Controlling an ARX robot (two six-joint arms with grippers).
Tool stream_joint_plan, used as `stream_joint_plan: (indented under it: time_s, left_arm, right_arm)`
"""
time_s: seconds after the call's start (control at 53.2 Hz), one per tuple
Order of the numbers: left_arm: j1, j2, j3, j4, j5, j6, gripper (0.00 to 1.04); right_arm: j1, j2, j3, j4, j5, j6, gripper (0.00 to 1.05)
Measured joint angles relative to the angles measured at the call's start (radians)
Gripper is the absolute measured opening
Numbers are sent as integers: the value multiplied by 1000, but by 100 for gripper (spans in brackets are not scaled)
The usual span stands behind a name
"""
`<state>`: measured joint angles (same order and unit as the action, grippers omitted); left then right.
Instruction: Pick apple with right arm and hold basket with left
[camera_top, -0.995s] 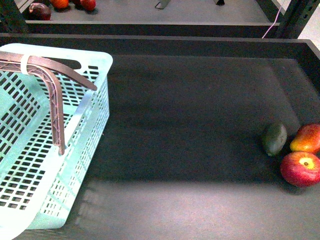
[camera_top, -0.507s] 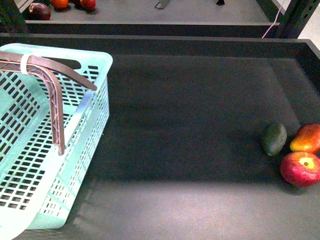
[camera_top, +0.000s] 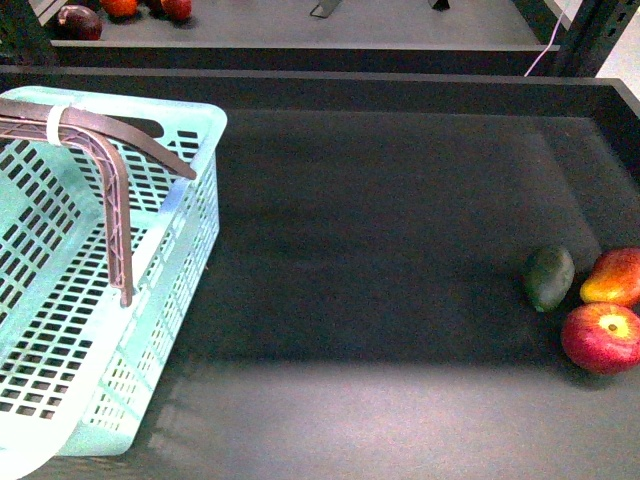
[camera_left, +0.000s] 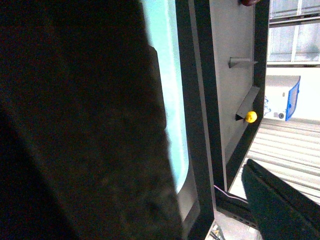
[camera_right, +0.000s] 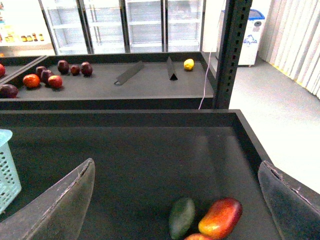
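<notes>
Over on the left the basket (camera_top: 190, 215) is sitting on the table (camera_top: 380, 230), its brown-mauve handles (camera_top: 112, 195) arching across the top and pinched together by a white zip tie (camera_top: 57, 122). The left end effector (camera_left: 210, 160) is pretty much a big dark blur in the left wrist view, pressed right up by a strip of mint basket plastic (camera_left: 165, 100), so I honestly can't tell if it's spread or clamping anything. The middle of the table is just lying in dark matting. Off at the right edge a dark green fruit (camera_top: 549, 277) is resting just beside an oblong red-orange fruit (camera_top: 615, 276), and the apple (camera_top: 601, 337) is sitting right in front of those two, yellow patch facing up. The right end effector (camera_right: 177, 164) is hanging above that corner with its fingers (camera_right: 62, 202) spread wide apart, gripping nothing, the fruit showing between them.
</notes>
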<state>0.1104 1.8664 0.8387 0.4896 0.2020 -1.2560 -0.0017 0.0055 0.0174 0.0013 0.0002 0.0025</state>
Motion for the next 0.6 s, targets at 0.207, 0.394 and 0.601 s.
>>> stream_joint_plan:
  time_s: [0.207,0.394,0.601]
  left_arm:
    - [5,-13,-13,-7,-8,-24,41]
    - [4,-24,-41,-8,-11,-68,15]
    - [2,-56,-63,-19,-15,-64,15]
  right_arm:
    - [0,0,0,0,0,0,96]
    - [0,0,0,0,0,0,96]
    - [0,0,0,0,0,0,96]
